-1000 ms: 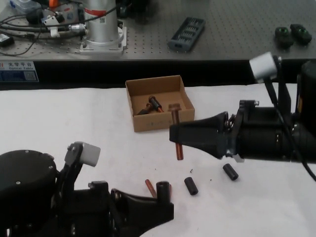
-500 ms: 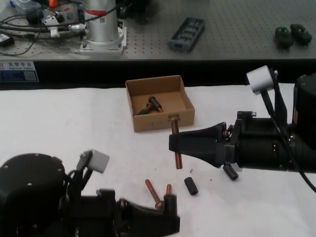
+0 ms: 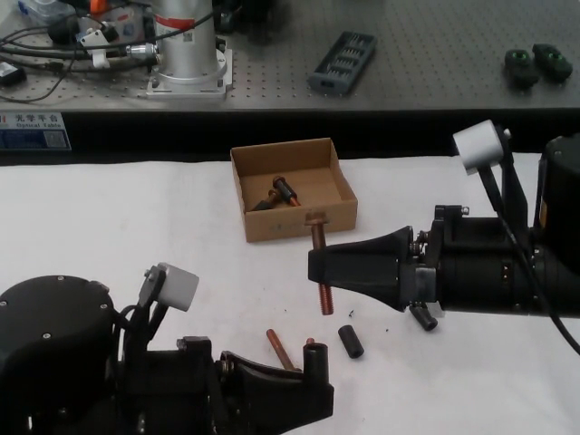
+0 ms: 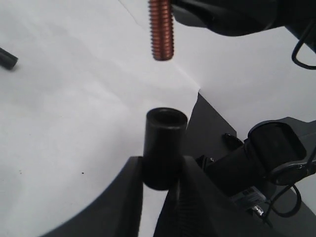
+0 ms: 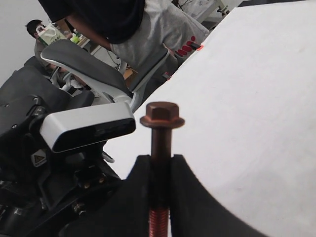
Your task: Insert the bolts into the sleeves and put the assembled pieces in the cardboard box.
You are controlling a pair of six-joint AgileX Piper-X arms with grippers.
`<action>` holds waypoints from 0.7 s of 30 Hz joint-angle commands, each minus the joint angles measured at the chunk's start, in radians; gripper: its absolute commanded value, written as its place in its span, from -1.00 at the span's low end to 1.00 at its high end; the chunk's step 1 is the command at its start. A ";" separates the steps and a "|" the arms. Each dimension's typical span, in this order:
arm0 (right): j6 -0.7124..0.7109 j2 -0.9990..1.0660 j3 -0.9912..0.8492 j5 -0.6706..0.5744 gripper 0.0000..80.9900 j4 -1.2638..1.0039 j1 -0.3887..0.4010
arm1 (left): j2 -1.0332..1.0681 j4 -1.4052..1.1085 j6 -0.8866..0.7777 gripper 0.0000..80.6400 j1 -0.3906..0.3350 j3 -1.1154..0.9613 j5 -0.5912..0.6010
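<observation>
My right gripper (image 3: 317,265) is shut on a copper bolt (image 3: 322,263) that hangs upright, head up, in front of the cardboard box (image 3: 292,187). The same bolt (image 5: 160,148) stands between the fingers in the right wrist view. My left gripper (image 3: 313,376) is shut on a black sleeve (image 3: 314,361), upright with its bore facing up, below and near the bolt's tip. In the left wrist view the sleeve (image 4: 163,148) sits between the fingers and the bolt's threaded end (image 4: 161,29) hangs above it, apart. The box holds assembled pieces (image 3: 276,195).
A loose copper bolt (image 3: 279,349) and a black sleeve (image 3: 351,342) lie on the white cloth between the arms; another sleeve (image 3: 420,316) lies partly under the right arm. An optical bench with a metal post (image 3: 186,45) and a black tray (image 3: 343,60) lies behind the box.
The right gripper lowered the bolt slightly and shifted it forward. The left arm moved only slightly with the sleeve.
</observation>
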 commanded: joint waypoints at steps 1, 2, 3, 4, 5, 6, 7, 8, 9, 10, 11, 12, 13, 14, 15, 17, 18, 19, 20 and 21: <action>0.007 -0.001 -0.004 -0.020 -0.91 -0.023 0.002 | -0.003 -0.027 0.051 -0.93 0.001 -0.009 -0.014; 0.007 -0.001 -0.004 -0.020 -0.91 -0.023 0.002 | -0.003 -0.027 0.057 -0.93 0.001 -0.009 -0.017; 0.007 -0.001 -0.004 -0.029 -0.91 -0.023 0.002 | -0.003 -0.027 0.064 -0.93 0.001 -0.009 -0.024; 0.007 -0.001 -0.004 -0.035 -0.91 -0.023 0.002 | -0.003 -0.027 0.072 -0.93 0.001 -0.009 -0.034; 0.007 -0.001 -0.004 -0.038 -0.91 -0.023 0.002 | -0.003 -0.027 0.083 -0.93 0.001 -0.009 -0.046; 0.007 -0.001 -0.004 -0.038 -0.91 -0.023 0.002 | 0.000 -0.027 0.100 -0.93 0.001 -0.009 -0.051; 0.007 -0.001 -0.004 -0.038 -0.91 -0.023 0.002 | 0.006 -0.027 0.110 -0.93 0.001 -0.013 -0.051; -0.003 -0.001 -0.004 -0.038 -0.91 -0.023 0.002 | 0.017 -0.027 0.118 -0.93 0.001 -0.018 -0.051; -0.017 -0.001 -0.004 -0.043 -0.91 -0.023 0.002 | 0.029 -0.027 0.125 -0.93 0.001 -0.026 -0.051; -0.039 -0.001 -0.004 -0.054 -0.91 -0.023 0.002 | 0.042 -0.027 0.134 -0.93 0.001 -0.035 -0.047; -0.061 -0.001 -0.004 -0.066 -0.91 -0.023 0.002 | 0.059 -0.027 0.140 -0.93 0.001 -0.047 -0.042; -0.074 -0.001 -0.004 -0.079 -0.91 -0.023 0.002 | 0.078 -0.027 0.144 -0.93 0.001 -0.061 -0.036; -0.076 -0.001 -0.004 -0.083 -0.91 -0.023 0.002 | 0.091 -0.027 0.148 -0.93 0.001 -0.072 -0.025; -0.076 -0.001 -0.002 -0.087 -0.91 -0.023 0.002 | 0.106 -0.027 0.157 -0.93 0.001 -0.085 0.000; -0.082 -0.001 -0.001 -0.092 -0.91 -0.023 0.002 | 0.117 -0.027 0.158 -0.93 0.001 -0.097 0.012; -0.111 -0.001 -0.002 -0.102 -0.91 -0.015 -0.005 | 0.126 -0.027 0.157 -0.93 0.001 -0.108 0.018; -0.120 -0.001 -0.002 -0.106 -0.91 -0.014 -0.006 | 0.126 -0.027 0.157 -0.93 0.001 -0.109 0.012; -0.124 -0.001 -0.002 -0.106 -0.91 -0.015 -0.006 | 0.126 -0.032 0.157 -0.93 0.001 -0.109 0.012; -0.137 -0.001 -0.002 -0.106 -0.91 -0.015 -0.006 | 0.126 -0.039 0.155 -0.93 0.001 -0.109 0.016; -0.148 -0.001 -0.002 -0.106 -0.91 -0.015 -0.006 | 0.126 -0.039 0.155 -0.93 0.001 -0.109 0.016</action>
